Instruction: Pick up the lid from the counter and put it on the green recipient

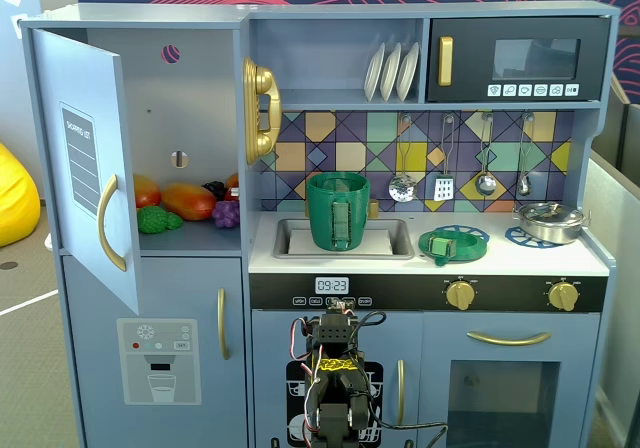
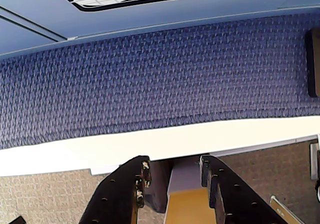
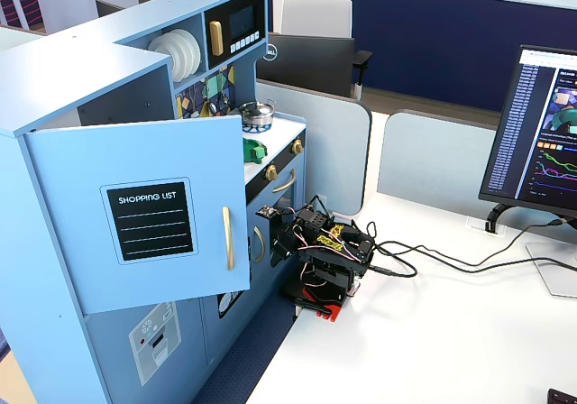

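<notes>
The dark-green lid (image 1: 453, 244) with its strap handle lies flat on the white counter (image 1: 585, 260), right of the sink, over a blue burner ring. It also shows in a fixed view from the side (image 3: 256, 148). The green recipient (image 1: 338, 211) stands upright in the sink, open at the top. My arm (image 1: 335, 388) is folded low in front of the kitchen, on a white desk (image 3: 433, 332), far below the counter. In the wrist view my gripper (image 2: 174, 163) points down at the desk edge and blue carpet, jaws apart and empty.
A shiny steel pot (image 1: 549, 221) sits at the counter's right end. The left cupboard door (image 1: 90, 168) stands open, with toy fruit (image 1: 185, 203) inside. Utensils (image 1: 445, 183) hang over the counter. Cables (image 3: 424, 260) and a monitor (image 3: 545, 133) are on the desk.
</notes>
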`<state>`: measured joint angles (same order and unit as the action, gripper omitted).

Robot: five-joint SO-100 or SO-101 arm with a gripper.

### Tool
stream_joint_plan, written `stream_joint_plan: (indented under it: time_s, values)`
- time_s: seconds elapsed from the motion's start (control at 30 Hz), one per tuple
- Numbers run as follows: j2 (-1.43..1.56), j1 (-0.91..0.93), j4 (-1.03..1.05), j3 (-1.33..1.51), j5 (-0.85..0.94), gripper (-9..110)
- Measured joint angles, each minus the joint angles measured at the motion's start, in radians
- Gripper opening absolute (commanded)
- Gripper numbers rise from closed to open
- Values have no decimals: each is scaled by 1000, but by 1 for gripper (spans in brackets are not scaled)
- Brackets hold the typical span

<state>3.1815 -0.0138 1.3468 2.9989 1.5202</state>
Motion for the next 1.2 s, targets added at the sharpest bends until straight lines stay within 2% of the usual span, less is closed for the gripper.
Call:
stream_joint_plan:
  time_s: [0.8,0.93,1.07,1.2]
  values:
    - [0,2,0,2,15,0]
    - [-11,103,-25,-9,75,0]
    - [-138,229,-207,-153,175,4]
    - [-319,324,-453,-380,183,9]
